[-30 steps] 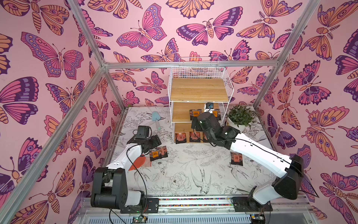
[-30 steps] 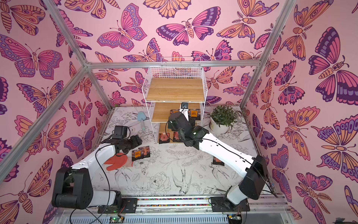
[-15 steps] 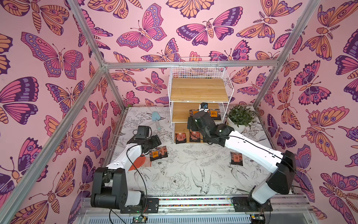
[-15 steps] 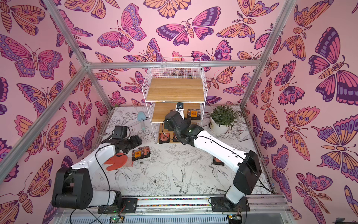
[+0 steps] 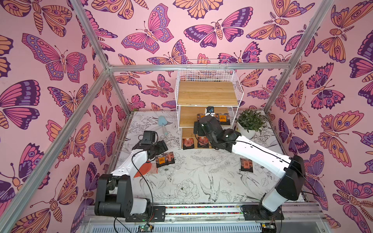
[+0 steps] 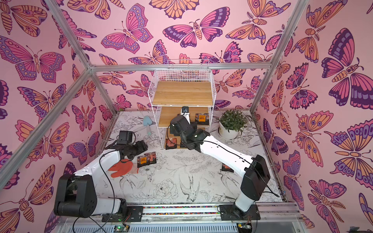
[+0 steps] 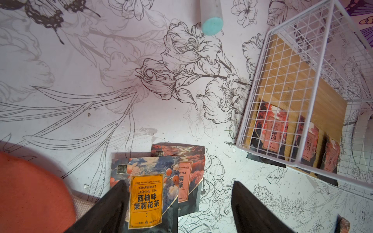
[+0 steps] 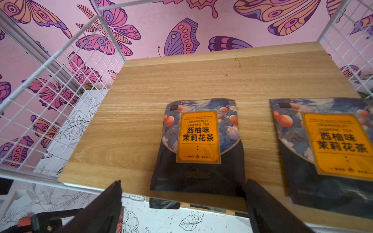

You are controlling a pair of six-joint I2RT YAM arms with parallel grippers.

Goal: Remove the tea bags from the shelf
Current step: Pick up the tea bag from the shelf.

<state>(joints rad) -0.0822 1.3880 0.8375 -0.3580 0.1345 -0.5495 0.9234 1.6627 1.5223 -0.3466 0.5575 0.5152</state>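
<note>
Glossy black-edged tea sachet [image 8: 198,145] labelled "GRAPEFRUIT JASMINE TEA" lies on wood-grain shelf board [image 8: 161,84]; left gripper [image 7: 179,181], right gripper [image 8: 182,181] gape empty.

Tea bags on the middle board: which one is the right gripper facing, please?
The tea bag farther from the plant, overhanging the board, framed by the open fingers.

We can reach the middle board [image 8: 161,80] from the front.
Wire walls [image 8: 50,84] close both sides of the shelf [image 5: 205,94], the top board [image 6: 182,92] hangs over it, and the plant [image 5: 250,121] stands just beside its right wall. The mat [image 5: 201,171] in front is mostly open.
</note>
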